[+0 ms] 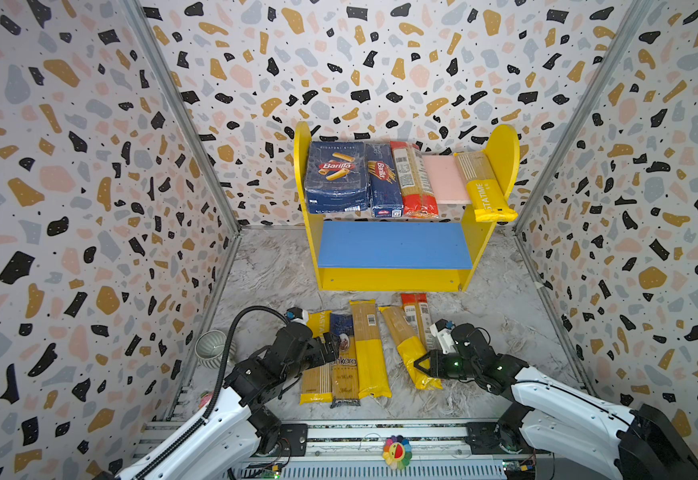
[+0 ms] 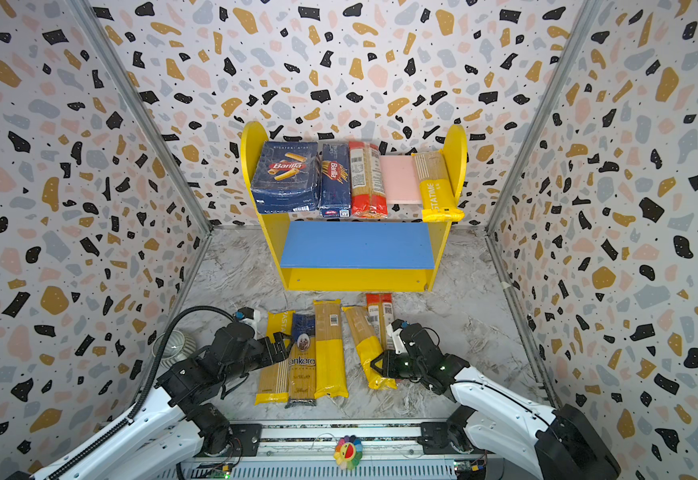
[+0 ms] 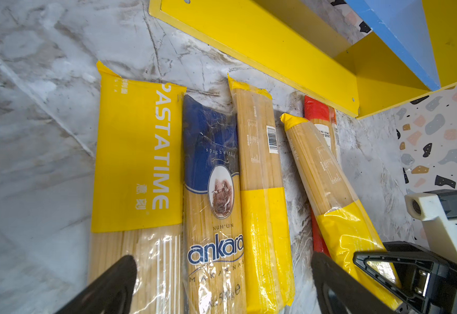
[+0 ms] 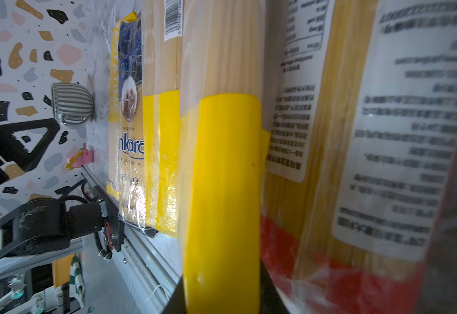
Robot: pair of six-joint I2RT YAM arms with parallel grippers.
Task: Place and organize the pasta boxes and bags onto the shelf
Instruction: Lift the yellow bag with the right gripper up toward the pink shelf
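Right wrist view is showing me the slanted yellow-ended bag point(image 4: 221, 163) running down the middle of the frame into the dark fingers point(image 4: 270, 293) at the bottom edge. I am reading my right claw point(image 1: 422, 366) as clenching on that bag's yellow end, at lower centre in both top views, while the bag is lying on the bench point(image 1: 484, 291), partly overlapping a red-ended bag point(image 1: 415, 309). My left claw point(image 1: 330, 345) is hanging released, jaws wide, over the PASTATIME bag point(image 3: 137, 163) and the ankara bag point(image 3: 213, 190), grasping nothing. The shelf point(image 1: 393, 279) is standing at upper centre; its pink upper board point(image 1: 442, 178) is carrying the wide Barilla box point(image 1: 336, 176) and the narrow Barilla box point(image 1: 384, 183) at its left, with a red-ended bag and a PASTATIME bag further right and a small gap between them, and its blue lower board point(image 1: 393, 245) is lying bare. So I am judging the step as the pick of the slanted bag. Next I am planning a slow lift, since a long packet pinched at one end will likely sag, clearing the red-ended bag without dragging it, then heading for the pink gap or the blue board.
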